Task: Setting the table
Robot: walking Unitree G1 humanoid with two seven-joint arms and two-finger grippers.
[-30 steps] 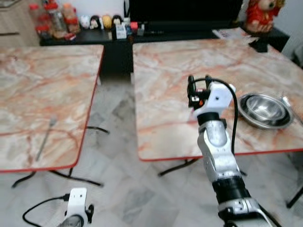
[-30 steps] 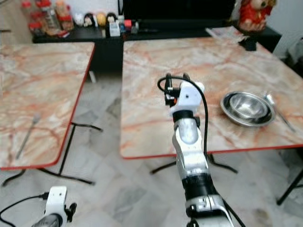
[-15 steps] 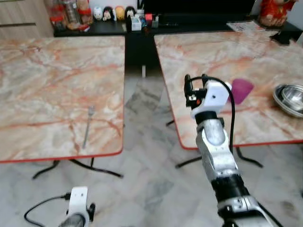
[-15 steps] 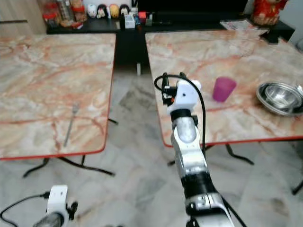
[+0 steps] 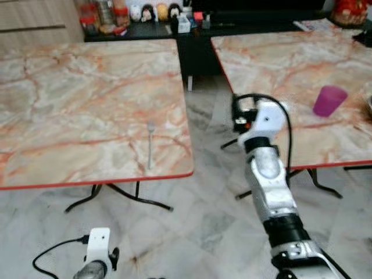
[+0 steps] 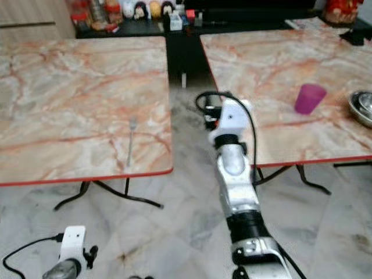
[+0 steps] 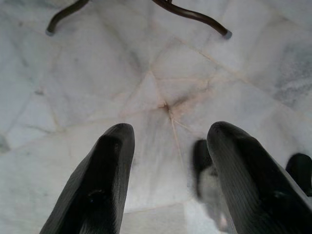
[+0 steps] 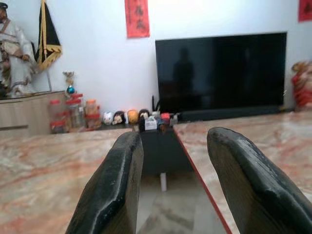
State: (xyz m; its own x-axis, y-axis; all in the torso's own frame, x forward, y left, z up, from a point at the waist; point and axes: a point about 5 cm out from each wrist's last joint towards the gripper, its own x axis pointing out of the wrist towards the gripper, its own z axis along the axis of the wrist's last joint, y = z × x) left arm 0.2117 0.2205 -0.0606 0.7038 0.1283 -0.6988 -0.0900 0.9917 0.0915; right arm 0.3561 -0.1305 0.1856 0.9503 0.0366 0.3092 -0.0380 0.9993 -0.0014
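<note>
Fork lay near the left bench's front right corner. Right gripper and left gripper had fingers apart, holding nothing.

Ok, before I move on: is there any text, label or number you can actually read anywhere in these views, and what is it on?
No text reads clearly.
Red banner on the wall: dark characters, too blurred to read.
Red strip at the wall's far edge: cut off, unreadable.
Jars and small box on the dark cabinet: labels too small to read.
Printed sheet on the right table: too small to read.
</note>
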